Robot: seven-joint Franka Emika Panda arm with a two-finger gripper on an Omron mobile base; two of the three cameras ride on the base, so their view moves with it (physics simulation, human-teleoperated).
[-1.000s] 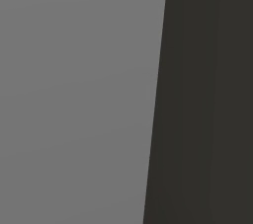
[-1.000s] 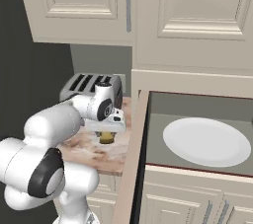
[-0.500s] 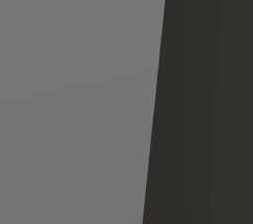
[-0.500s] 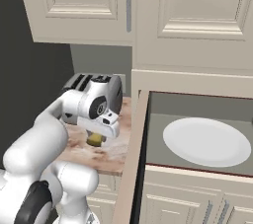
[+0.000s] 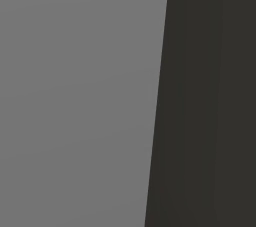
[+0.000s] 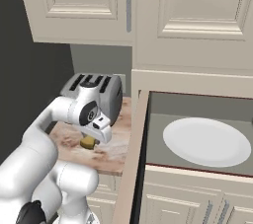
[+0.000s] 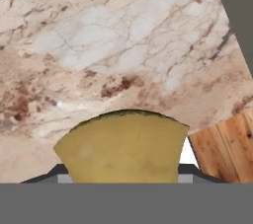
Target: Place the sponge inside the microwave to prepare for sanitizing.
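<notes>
Pincer (image 6: pixel 92 140) lower now, sponge (image 7: pixel 122 148) between jaws

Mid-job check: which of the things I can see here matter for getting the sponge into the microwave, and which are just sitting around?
Part of the job:
- sponge, yellow, held in the gripper, above the marble counter
- microwave, door open, white round plate inside

Just lying about:
- silver toaster behind the arm
- cream wall cabinets above

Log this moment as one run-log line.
stage: picking up sponge | gripper: holding sponge above counter in front of toaster | microwave: open, plate bare
</notes>
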